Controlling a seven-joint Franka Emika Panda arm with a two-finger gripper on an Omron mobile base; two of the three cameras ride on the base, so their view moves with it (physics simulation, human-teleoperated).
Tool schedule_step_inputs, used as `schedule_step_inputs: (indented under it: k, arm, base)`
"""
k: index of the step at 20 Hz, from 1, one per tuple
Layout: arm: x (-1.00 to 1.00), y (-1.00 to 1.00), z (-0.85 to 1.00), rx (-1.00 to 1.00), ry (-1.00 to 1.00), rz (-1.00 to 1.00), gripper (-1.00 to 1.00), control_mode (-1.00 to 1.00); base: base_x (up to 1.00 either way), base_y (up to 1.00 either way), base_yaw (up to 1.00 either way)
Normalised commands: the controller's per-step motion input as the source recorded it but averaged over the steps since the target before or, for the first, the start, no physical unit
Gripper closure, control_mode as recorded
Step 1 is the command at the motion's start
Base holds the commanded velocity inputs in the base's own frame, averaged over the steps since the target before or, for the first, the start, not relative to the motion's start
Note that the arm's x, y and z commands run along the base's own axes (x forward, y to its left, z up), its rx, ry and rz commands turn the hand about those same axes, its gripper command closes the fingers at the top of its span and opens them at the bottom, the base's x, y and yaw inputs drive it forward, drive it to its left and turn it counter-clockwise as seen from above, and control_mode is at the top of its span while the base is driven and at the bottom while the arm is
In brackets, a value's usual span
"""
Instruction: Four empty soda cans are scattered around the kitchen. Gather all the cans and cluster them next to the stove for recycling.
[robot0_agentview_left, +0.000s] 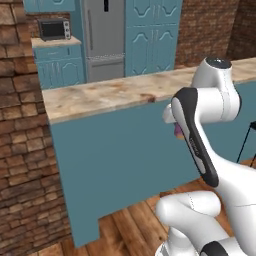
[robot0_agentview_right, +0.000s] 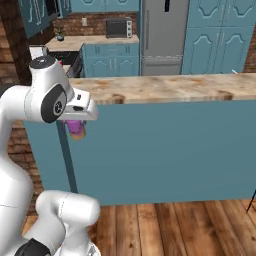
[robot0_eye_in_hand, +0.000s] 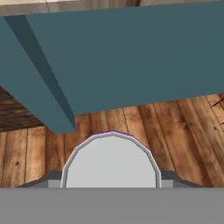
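Your gripper (robot0_eye_in_hand: 112, 181) is gripping a purple can (robot0_agentview_right: 76, 127). The island's blue wall (robot0_agentview_right: 165, 150) is standing just ahead, with wood floor (robot0_eye_in_hand: 144, 122) lying below.

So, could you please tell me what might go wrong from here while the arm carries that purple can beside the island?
1. The small purple soda can hangs in the two-finger gripper above the wooden plank floor; a jolt could drop it.
2. The gripper sits close to the teal island's side panel, above the height of the beige stone countertop, so moving forward and down may strike the counter's edge.
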Motion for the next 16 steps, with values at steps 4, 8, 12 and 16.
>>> schedule_step_inputs:
  k: [4,8,12,16]
  arm:
    - [0.00,0.00,0.00,0.00,0.00,0.00,1.00,1.00]
    - [0.00,0.00,0.00,0.00,0.00,0.00,1.00,1.00]
    - [0.00,0.00,0.00,0.00,0.00,0.00,1.00,1.00]
    - [0.00,0.00,0.00,0.00,0.00,0.00,1.00,1.00]
  base:
    - [-0.35,-0.72,-0.16]
    - [-0.02,-0.73,-0.13]
    - [0.00,-0.63,-0.01]
    - [-0.01,-0.65,0.18]
